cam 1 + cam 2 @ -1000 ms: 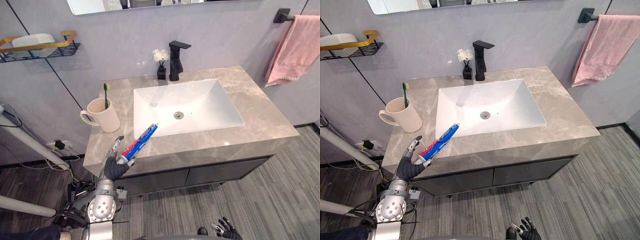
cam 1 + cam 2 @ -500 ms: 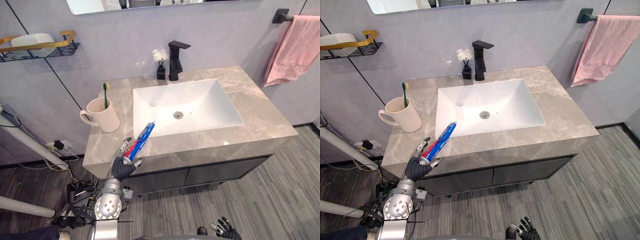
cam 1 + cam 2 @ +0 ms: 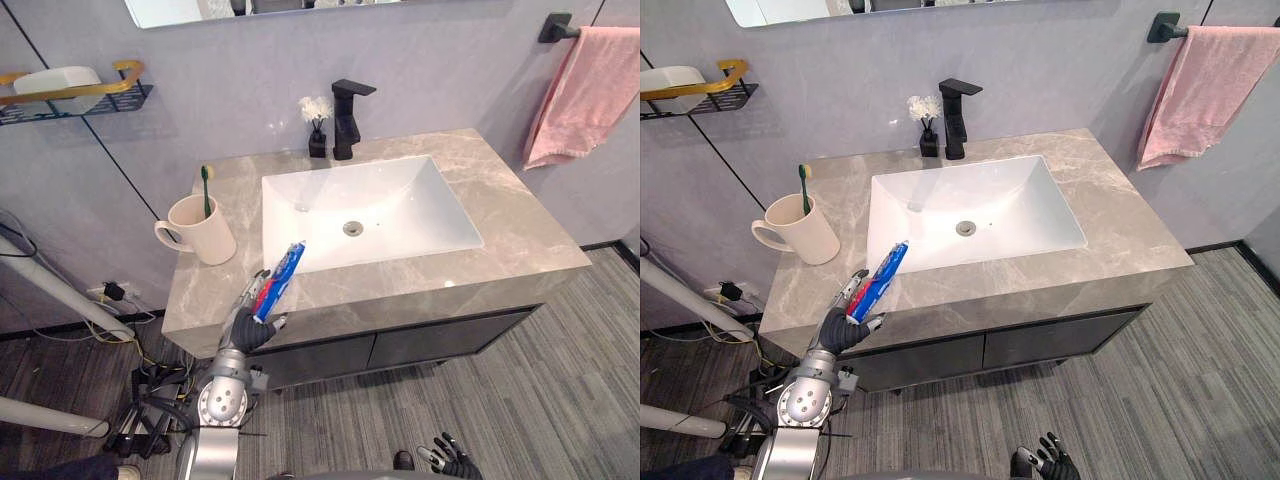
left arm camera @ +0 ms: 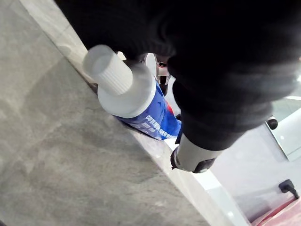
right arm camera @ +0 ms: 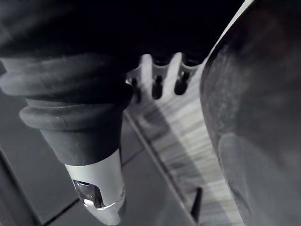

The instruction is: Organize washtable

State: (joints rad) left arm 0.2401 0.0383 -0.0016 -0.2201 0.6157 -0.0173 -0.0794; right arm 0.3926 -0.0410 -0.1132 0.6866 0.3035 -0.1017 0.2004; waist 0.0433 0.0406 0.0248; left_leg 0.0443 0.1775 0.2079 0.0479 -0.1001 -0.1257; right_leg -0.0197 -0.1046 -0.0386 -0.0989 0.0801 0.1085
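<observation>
Left hand (image 3: pixel 243 328) is open around toothpaste tube (image 3: pixel 283 277) at bench (image 3: pixel 520 240) front edge.
It is spread round the capped end; the tube slants up toward the sink (image 3: pixel 400 205). Right hand (image 3: pixel 447 460) hangs low, apparently relaxed.

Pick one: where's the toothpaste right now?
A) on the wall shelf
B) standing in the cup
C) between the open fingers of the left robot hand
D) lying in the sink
C: the left robot hand is open round the cap end of the toothpaste, at the front left of the counter; the cup holds a toothbrush.
</observation>
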